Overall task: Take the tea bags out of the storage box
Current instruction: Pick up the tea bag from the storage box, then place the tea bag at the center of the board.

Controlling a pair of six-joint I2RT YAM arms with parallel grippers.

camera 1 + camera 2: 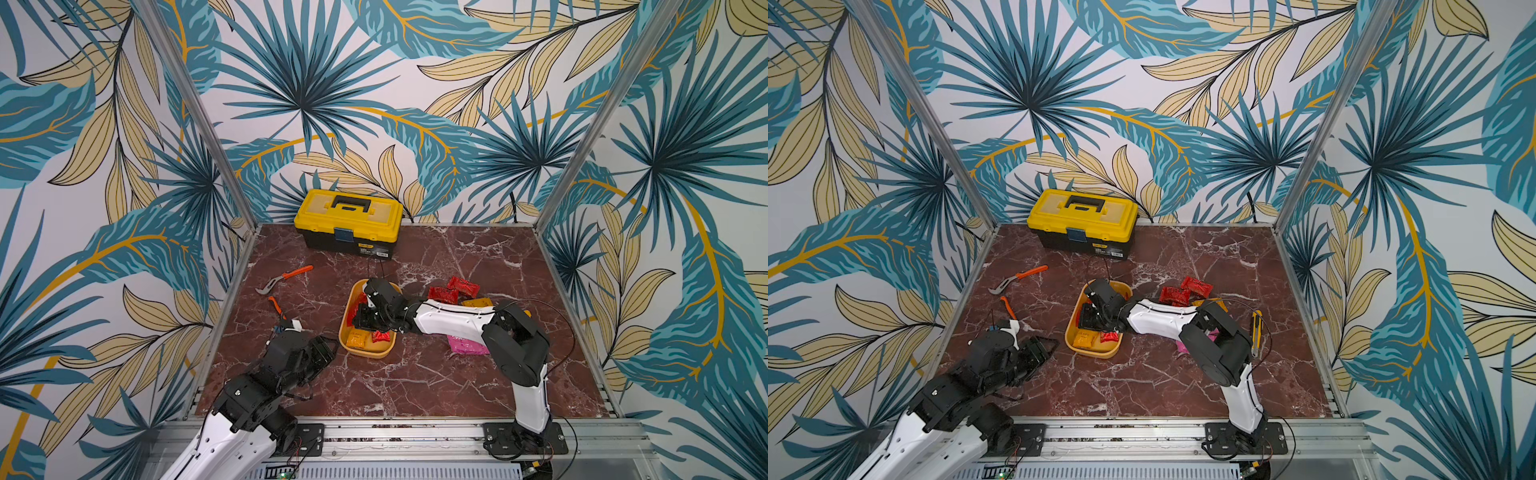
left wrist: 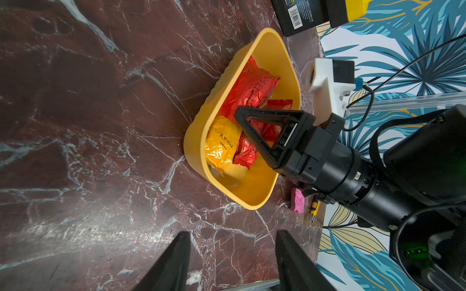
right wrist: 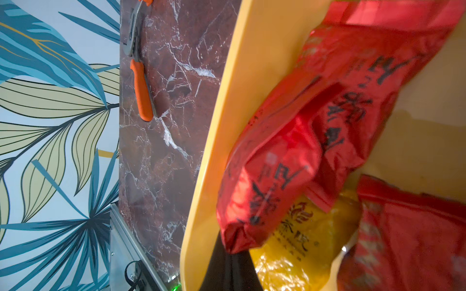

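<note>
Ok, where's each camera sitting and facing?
Top views: high at the front, looking down toward the back wall; the left arm, right arm and storage box show.
Left wrist: on the left arm, facing the box across the table; left gripper open, right gripper in the box.
Right wrist: over the box, close on the red tea bag the right gripper pinches.
Wrist views share the yellow tea bag.

— How's the light?
— Bright and even from overhead, with soft shadows. The table [image 2: 75, 126] has a pale sheen just beside my left end effector [image 2: 230, 236].
— Sharpness?
— The red tea bags [image 3: 315, 141] at my right end effector [image 3: 227, 267] are smeared and out of focus. In both top views the frame posts [image 1: 195, 112] run straight.
</note>
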